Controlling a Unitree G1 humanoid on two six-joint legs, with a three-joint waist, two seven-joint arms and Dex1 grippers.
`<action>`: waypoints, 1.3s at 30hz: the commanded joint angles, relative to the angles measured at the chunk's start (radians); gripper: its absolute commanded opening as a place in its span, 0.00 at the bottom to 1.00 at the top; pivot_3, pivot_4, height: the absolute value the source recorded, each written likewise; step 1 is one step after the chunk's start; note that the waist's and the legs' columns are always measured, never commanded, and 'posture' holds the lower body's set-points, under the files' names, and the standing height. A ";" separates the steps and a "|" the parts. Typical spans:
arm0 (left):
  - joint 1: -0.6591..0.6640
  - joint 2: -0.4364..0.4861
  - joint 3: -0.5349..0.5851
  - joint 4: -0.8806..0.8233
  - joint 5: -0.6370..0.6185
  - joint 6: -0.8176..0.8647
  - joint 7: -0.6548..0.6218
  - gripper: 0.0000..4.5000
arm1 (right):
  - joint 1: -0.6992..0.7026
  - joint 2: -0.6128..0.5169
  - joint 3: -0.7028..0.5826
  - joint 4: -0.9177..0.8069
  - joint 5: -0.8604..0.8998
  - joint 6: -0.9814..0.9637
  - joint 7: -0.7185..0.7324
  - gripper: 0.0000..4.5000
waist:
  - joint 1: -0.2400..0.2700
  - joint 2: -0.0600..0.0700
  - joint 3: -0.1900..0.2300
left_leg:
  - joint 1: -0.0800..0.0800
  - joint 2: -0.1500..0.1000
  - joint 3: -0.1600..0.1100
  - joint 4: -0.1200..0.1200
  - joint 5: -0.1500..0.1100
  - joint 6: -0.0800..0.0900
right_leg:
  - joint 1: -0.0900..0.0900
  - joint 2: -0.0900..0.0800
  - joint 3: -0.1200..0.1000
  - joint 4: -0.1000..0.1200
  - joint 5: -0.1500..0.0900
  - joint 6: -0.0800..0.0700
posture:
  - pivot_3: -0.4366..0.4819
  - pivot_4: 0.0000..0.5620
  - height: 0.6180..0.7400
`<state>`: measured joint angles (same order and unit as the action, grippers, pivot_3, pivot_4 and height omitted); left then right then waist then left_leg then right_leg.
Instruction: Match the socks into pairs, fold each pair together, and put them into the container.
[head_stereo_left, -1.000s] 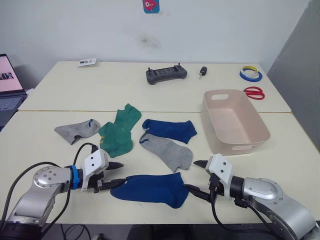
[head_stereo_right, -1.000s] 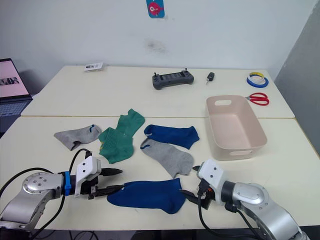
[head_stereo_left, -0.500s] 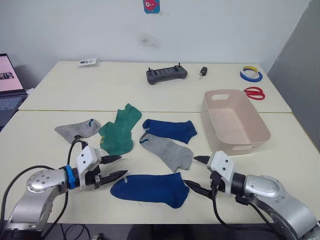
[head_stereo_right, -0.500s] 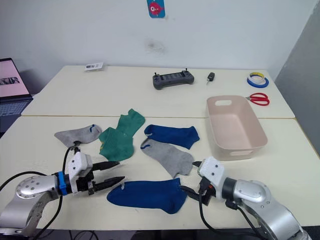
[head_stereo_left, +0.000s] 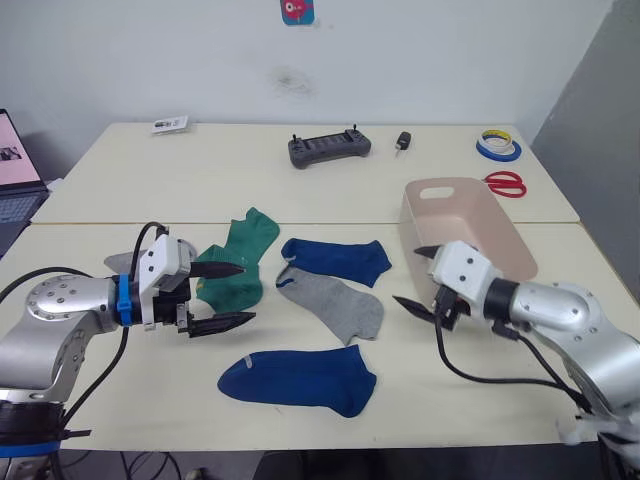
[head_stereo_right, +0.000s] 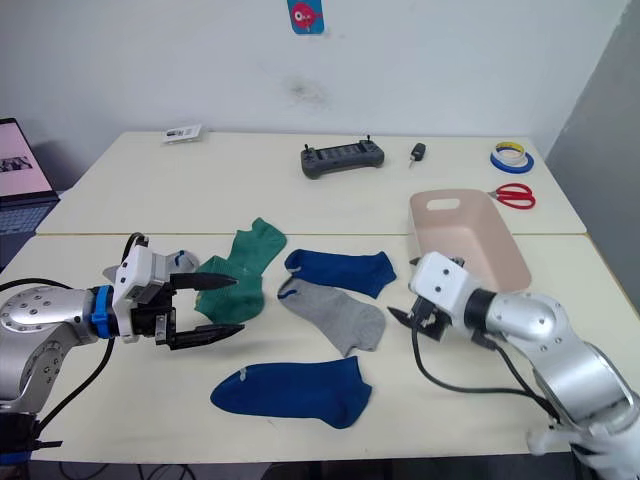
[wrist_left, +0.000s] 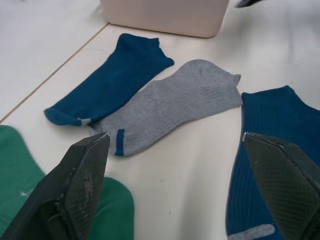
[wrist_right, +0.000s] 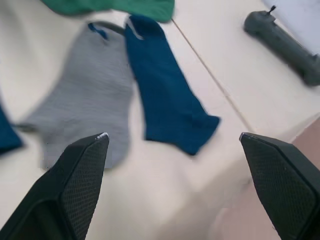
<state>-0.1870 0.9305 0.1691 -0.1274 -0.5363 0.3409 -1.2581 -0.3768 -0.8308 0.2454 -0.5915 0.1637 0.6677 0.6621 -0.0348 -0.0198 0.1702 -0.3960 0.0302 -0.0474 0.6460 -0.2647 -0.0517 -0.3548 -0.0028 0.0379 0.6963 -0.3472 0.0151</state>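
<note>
Presently, both arms reach in low over the pale cream tabletop (head_stereo_left: 330, 190), forearms roughly level and pointing toward each other. The left gripper (head_stereo_left: 228, 295) hovers beside the green socks, jaws spread wide and empty. The right gripper (head_stereo_left: 418, 280) hangs just in front of the tub's near corner, jaws likewise released — nothing between them.

Socks, six counted, all lying flat and loose:
- dark blue ankle socks, two: one (head_stereo_left: 300, 380) alone near the front edge, the other (head_stereo_left: 337, 259) farther back, its cuff touching a grey sock;
- grey ankle socks with a small blue cuff mark, two: one (head_stereo_left: 332, 304) in the middle, one (head_stereo_left: 125, 262) partly hidden behind the left gripper's body;
- green ankle socks, two (head_stereo_left: 240, 255), overlapping in one heap.

Container, one — a pale pink-beige rectangular plastic tub (head_stereo_left: 470, 225) with slot handles, standing right of the socks; what shows of its inside holds no sock.

Far side: one dark grey handheld controller (head_stereo_left: 327, 150), one black key fob (head_stereo_left: 402, 142), rolls of tape (head_stereo_left: 499, 146), one pair of red-handled scissors (head_stereo_left: 506, 183), one small card (head_stereo_left: 169, 125).
</note>
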 joint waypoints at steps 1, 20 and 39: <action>-0.027 -0.012 -0.021 -0.048 0.004 -0.014 0.000 0.99 | -0.103 0.019 0.118 0.115 -0.116 -0.109 0.054 1.00 | 0.000 0.000 0.000 | 0.000 0.000 0.000 0.000 0.000 0.000 | 0.000 0.000 0.000 0.000 0.000 0.000 | 0.48 0.27 1.00; -0.029 -0.058 -0.076 -0.082 0.041 -0.034 0.029 0.99 | -0.403 0.194 0.366 0.680 -0.491 -0.542 0.260 1.00 | 0.003 0.000 0.000 | -0.002 0.000 0.000 0.003 0.000 0.000 | -0.001 -0.001 0.000 0.001 0.000 0.000 | 0.48 0.27 1.00; -0.034 -0.083 -0.102 -0.063 0.080 -0.073 0.022 1.00 | -0.448 0.257 0.364 0.809 -0.579 -0.509 0.355 0.50 | 0.003 0.000 0.000 | 0.000 0.000 0.000 0.003 0.000 0.000 | 0.001 -0.001 0.000 0.002 0.000 0.000 | 0.48 0.27 1.00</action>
<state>-0.2092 0.8492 0.0655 -0.1819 -0.4585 0.2897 -1.2337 -0.8161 -0.5687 0.6083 0.1842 -0.3729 0.1391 1.0037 -0.0322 -0.0202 0.1699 -0.3956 0.0300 -0.0477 0.6487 -0.2646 -0.0517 -0.3540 -0.0040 0.0373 0.6981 -0.3469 0.0148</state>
